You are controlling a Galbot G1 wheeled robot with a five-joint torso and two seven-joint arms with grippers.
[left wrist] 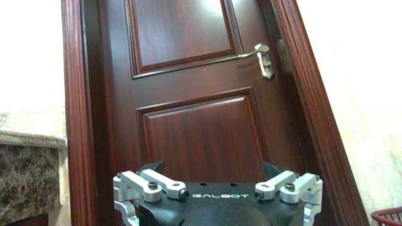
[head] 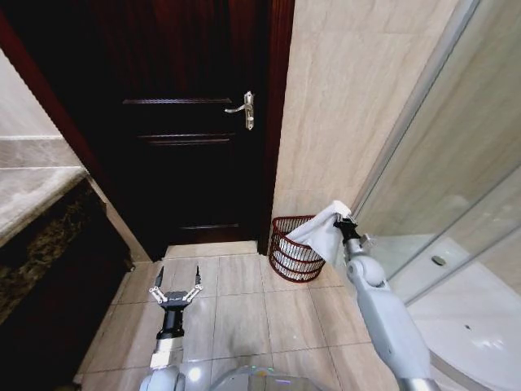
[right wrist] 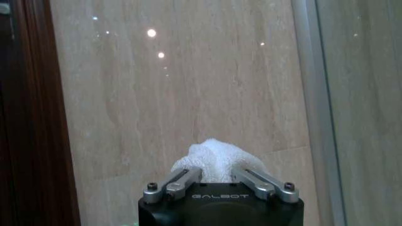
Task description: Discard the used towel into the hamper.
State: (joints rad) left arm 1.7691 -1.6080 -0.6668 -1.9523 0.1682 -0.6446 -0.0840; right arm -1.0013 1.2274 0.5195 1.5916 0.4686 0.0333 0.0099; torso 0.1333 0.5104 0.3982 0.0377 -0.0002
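In the head view, your right gripper was stretched out above the hamper, which stood on the tiled floor in the corner between the dark wooden door and the beige tiled wall. Its fingers were clamped on the white towel, and the cloth draped down from the grip so that its lower part hung over the hamper's rim on the side nearer the shower glass (you could not tell whether the hem already touched the bars). Your left gripper hung low over the floor tiles, well apart from the hamper, with its two fingers spread wide and nothing between them. A marble counter ran along your left side.

In the left wrist view, the left gripper faced the door, its fingertips apart and empty, with the metal door handle higher up. A sliver of the hamper's rim showed at the corner of the view, beside the door frame.

In the right wrist view, the right gripper faced the tiled wall, and a bunch of the towel bulged out between its closed fingers, held fast. The frame of the shower glass ran alongside.
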